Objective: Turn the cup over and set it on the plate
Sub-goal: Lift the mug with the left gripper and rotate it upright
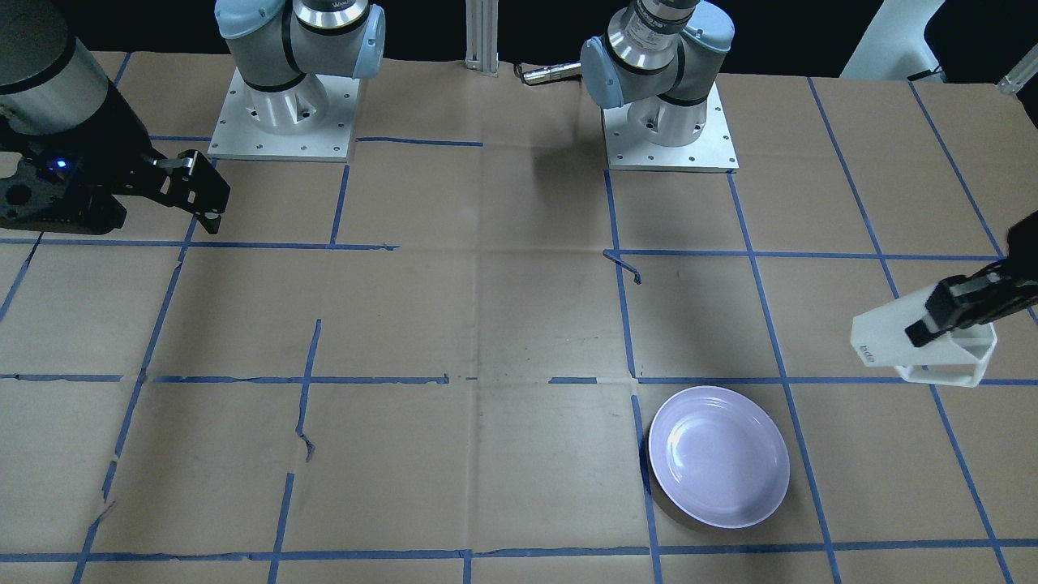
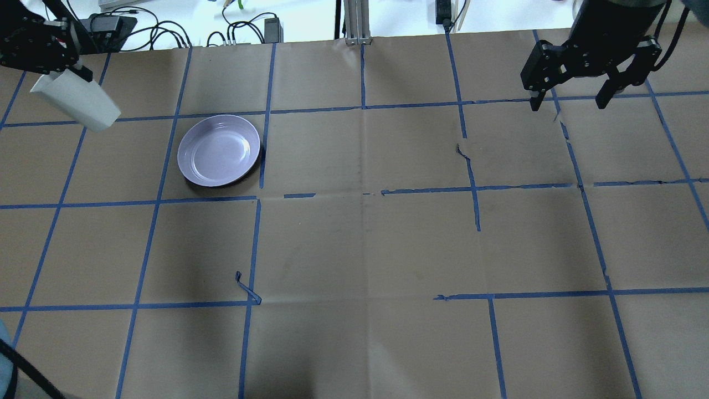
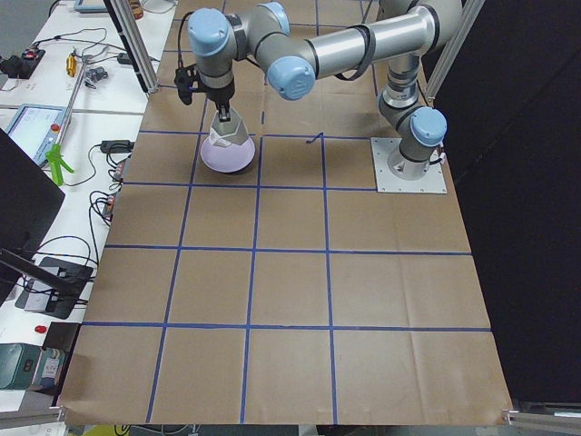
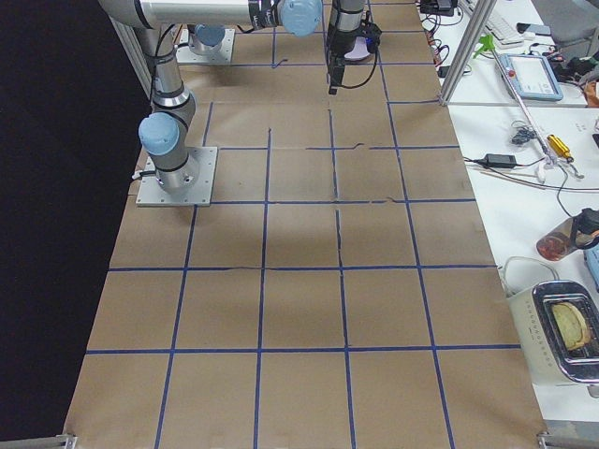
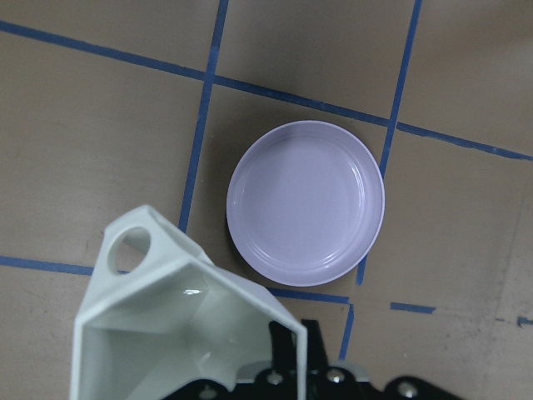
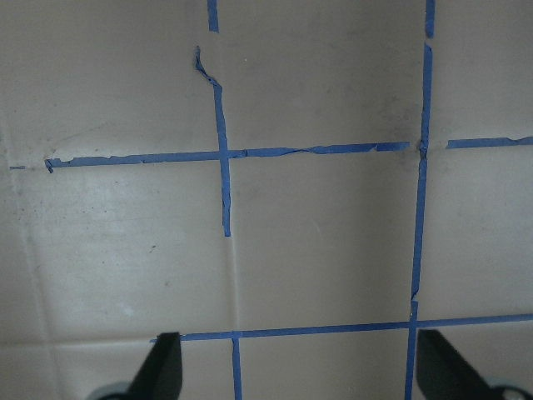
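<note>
The white faceted cup [image 1: 908, 345] hangs tilted in the air, held at its rim by my left gripper [image 1: 945, 318], which is shut on it. In the overhead view the cup [image 2: 77, 100] is left of and beyond the lavender plate [image 2: 219, 149], apart from it. The left wrist view looks into the cup's open mouth [image 5: 166, 333], its handle at the upper left, with the empty plate [image 5: 306, 202] on the table below. My right gripper [image 2: 570, 97] is open and empty above the right of the table; its fingertips [image 6: 162, 371] show in the right wrist view.
Brown paper with a blue tape grid covers the table [image 2: 360, 238]. The two arm bases [image 1: 284, 113] [image 1: 669, 122] stand at the robot's edge. An aluminium post [image 2: 357, 22] and cables [image 2: 166, 33] lie at the far edge. Loose tape curls up [image 2: 246, 288].
</note>
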Controlling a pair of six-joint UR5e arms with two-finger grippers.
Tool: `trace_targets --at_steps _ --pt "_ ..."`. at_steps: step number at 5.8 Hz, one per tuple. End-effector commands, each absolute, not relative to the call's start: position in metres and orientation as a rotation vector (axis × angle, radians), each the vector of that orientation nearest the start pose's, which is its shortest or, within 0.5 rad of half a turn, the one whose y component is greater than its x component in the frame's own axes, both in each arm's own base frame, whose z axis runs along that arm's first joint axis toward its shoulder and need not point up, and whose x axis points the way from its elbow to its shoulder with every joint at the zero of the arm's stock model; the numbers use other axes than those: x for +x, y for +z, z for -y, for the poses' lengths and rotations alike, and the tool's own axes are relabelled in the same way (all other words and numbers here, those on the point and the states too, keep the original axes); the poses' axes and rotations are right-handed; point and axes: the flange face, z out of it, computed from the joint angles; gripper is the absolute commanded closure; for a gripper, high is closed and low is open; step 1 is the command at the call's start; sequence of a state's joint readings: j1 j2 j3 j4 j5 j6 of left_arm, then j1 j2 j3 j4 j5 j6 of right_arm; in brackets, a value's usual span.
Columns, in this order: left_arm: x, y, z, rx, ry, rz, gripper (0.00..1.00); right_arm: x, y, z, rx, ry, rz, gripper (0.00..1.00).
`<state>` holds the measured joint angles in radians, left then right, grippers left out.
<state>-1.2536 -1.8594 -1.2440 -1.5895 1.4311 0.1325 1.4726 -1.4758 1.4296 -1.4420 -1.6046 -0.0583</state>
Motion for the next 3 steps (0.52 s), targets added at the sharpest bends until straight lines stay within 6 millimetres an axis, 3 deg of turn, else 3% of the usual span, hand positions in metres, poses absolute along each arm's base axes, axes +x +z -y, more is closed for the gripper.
trace_targets --at_steps 1,2,3 --pt "-0.083 0.483 0.623 -0.198 -0.134 -3.078 1.00 0.078 0.496 0.533 0.061 0.135 -3.165 0.00" --pt "-0.092 0.455 0.619 -0.220 -0.187 -3.073 1.00 0.078 0.496 0.533 0.061 0.135 -3.165 0.00" --pt "-0.088 0.411 0.618 -0.221 -0.244 -3.024 1.00 0.078 0.496 0.533 0.061 0.135 -3.165 0.00"
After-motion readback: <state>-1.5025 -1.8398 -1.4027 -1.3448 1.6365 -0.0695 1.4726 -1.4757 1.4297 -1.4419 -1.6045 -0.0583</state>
